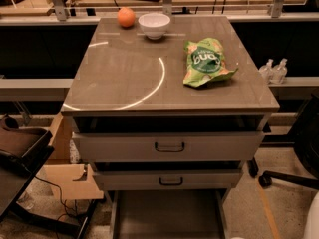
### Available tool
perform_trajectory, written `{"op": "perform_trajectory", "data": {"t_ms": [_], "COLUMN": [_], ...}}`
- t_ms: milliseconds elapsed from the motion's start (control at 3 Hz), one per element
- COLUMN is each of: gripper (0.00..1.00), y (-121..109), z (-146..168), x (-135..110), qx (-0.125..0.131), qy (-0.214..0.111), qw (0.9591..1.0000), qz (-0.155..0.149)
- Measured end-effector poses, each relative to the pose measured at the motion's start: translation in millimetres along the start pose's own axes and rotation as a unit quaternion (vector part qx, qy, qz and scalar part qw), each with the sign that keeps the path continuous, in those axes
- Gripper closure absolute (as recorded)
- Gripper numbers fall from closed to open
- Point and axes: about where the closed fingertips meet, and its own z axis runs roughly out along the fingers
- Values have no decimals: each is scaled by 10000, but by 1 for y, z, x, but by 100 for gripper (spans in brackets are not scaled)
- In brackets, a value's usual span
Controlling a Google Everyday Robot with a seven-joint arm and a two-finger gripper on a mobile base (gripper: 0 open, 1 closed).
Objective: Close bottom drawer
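Note:
The bottom drawer [168, 216] is pulled far out toward me. Its wide flat grey floor and side rails show at the bottom of the camera view. Its front and handle are cut off by the lower edge. Above it, the middle drawer [169, 179] and the uppermost drawer [168, 146] stand slightly out, each with a dark loop handle. My gripper is out of view. Only a white rounded part [313, 219], probably of my arm, shows at the bottom right corner.
On the cabinet top [124, 68] lie an orange [126, 17], a white bowl [154, 24] and a green chip bag [206, 62]. A black tray stand [20, 151] and a cardboard box [70, 176] stand at the left. A chair base [284, 176] and two bottles [273, 71] are at the right.

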Motion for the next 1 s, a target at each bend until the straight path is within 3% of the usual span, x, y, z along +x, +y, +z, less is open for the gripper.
{"op": "perform_trajectory", "data": {"t_ms": [667,1000], "gripper": [100,100], "y": [1,7], "z": [-6,-15], "x": [0,6], "qx": [1,99], "qy": [1,271], "qw": [10000,9996], "qz": [0,35]}}
